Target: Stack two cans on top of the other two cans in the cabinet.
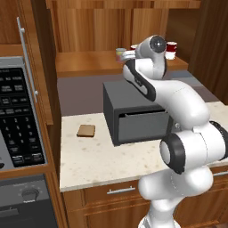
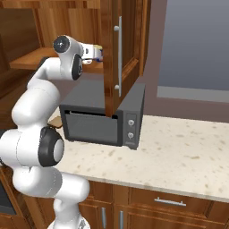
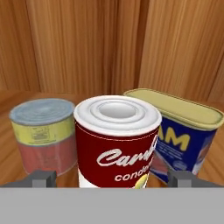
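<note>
While the arm reaches up into the cabinet, the hand hovers released, its two tips spread wide on either side of the red-and-white can at the centre of the hand view — nothing is grasped yet. That can stands upright on the wooden shelf, with the blue can with the yellow label just beside it at the right of the frame and the grey can with yellow and pink bands just beside it at the left. By my reading, the step in hand is the approach to a first pick; the next move calls for easing forward and clenching on the red-and-white can without nudging either neighbour. Below, the dark oven sits on the desk under the arm's path — in the right base view an open cabinet door hangs close beside the wrist.
</note>
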